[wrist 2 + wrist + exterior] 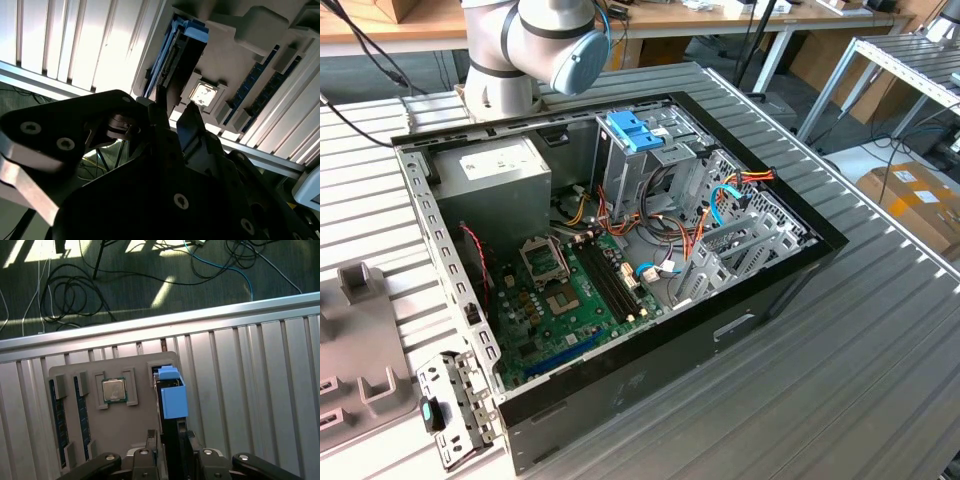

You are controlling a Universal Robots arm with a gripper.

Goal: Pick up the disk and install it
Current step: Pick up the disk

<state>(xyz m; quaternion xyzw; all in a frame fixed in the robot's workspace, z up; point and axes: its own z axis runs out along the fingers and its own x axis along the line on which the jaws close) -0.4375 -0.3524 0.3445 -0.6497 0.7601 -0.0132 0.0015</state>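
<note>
Silvery ribbed aluminium tabletop (880, 330): smooth, gleams softly. Open black computer case (650, 375): painted sheet metal, matt outside, bare dull steel within. Flat rectangular disk (174, 400): dark metal body, smooth light-blue plastic rail. Grey moulded plastic holder tray (125, 425): matt. Black gripper (170, 442): matt, shiny screw heads.

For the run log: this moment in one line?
gripper: at grey hard drive in light-blue carrier | drive: on edge in grey tray | installed: no

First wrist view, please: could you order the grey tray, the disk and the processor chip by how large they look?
1. the grey tray, by far the largest.
2. the disk, standing on edge in the tray; it rises toward the camera, so its lead is unsure.
3. the processor chip, smallest.
</note>
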